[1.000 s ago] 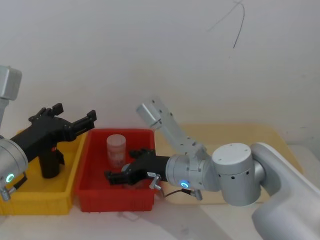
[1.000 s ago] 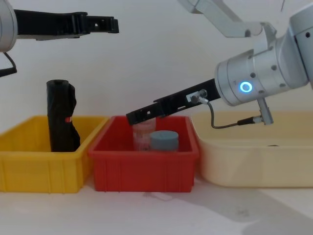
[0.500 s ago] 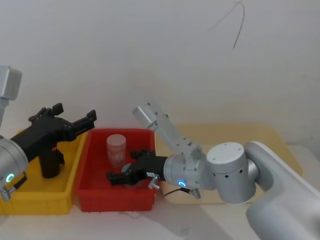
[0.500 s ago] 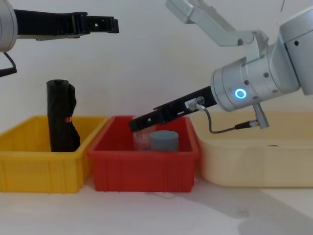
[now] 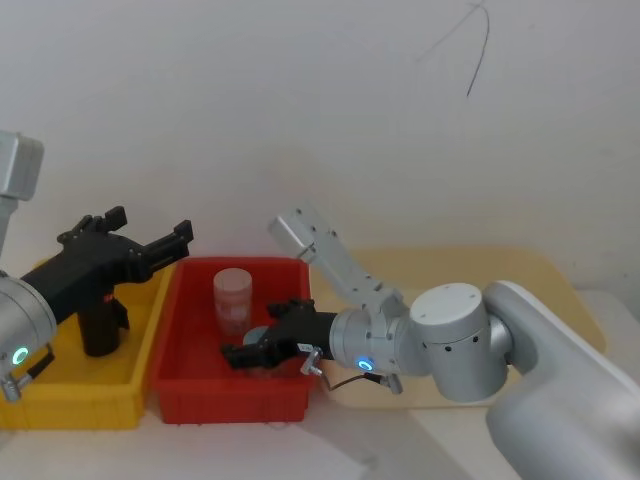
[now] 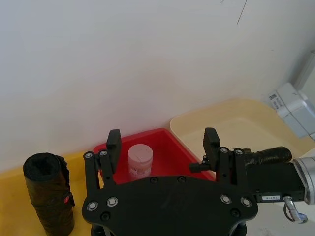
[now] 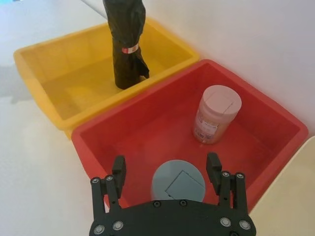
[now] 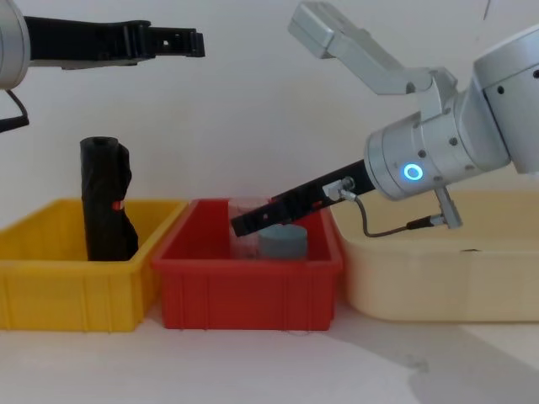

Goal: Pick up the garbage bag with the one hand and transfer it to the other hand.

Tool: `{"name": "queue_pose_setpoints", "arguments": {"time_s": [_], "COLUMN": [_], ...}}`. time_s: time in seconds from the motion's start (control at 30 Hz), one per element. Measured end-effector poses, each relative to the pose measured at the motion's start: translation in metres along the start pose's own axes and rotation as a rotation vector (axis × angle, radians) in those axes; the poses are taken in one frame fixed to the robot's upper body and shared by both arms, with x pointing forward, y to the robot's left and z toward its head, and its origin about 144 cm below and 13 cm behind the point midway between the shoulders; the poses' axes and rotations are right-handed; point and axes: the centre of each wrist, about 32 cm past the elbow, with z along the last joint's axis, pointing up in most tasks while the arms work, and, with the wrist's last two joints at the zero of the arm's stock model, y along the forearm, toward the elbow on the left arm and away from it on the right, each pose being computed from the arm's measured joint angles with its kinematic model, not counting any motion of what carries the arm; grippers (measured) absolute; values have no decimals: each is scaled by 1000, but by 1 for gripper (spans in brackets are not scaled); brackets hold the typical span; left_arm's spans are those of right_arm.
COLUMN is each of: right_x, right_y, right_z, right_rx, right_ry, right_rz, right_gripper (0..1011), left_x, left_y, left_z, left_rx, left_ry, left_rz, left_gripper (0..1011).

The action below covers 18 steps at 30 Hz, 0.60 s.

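Dipping lower since a second ago, the right gripper (image 5: 258, 336) now reaches deeper into the red bin (image 5: 175, 310), while the left gripper (image 5: 150, 225) has kept its place.

Head view: the left gripper hangs at about 9 o'clock, fingers spread apart and empty, above the yellow bin (image 5: 70, 400). The garbage bag (image 5: 98, 325) stands upright in that bin, just under the gripper and apart from it. The right gripper sits near 6 o'clock, with a clear jar (image 5: 232, 295) beyond it.

Left wrist view: the left gripper's (image 6: 163, 142) fingers stand wide, nothing between them. The garbage bag (image 6: 48, 191) stands in the yellow bin, and the clear jar (image 6: 140, 160) is in the red one.

Right wrist view: the right gripper (image 7: 166, 165) is spread wide over the blue-lidded jar (image 7: 178, 183), a finger to either side of the lid; contact cannot be told. The clear jar (image 7: 216, 113) stands farther off, and the garbage bag (image 7: 127, 49) rises from the yellow bin (image 7: 44, 98).

Chest view: the left gripper (image 8: 181, 40) is level at 11 o'clock. The garbage bag (image 8: 105, 202) stands at 9 o'clock. The right gripper (image 8: 244, 225) slants down to the blue-lidded jar (image 8: 282, 242) near centre.
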Motion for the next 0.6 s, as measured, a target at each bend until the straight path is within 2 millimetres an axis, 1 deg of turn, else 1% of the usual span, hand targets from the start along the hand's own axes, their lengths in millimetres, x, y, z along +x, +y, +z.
{"name": "queue_pose_setpoints", "arguments": {"time_s": [0.6], "right_x": [9], "right_y": [7], "right_z": [-9], "right_rx": [-38], "right_ry": [6], "right_rz": [-8], "right_gripper": [1001], "left_x": [0], "left_y": [0], "left_z": [0], "left_rx": [0], "left_ry": [0], "left_rz": [0], "left_gripper": [1002]}}
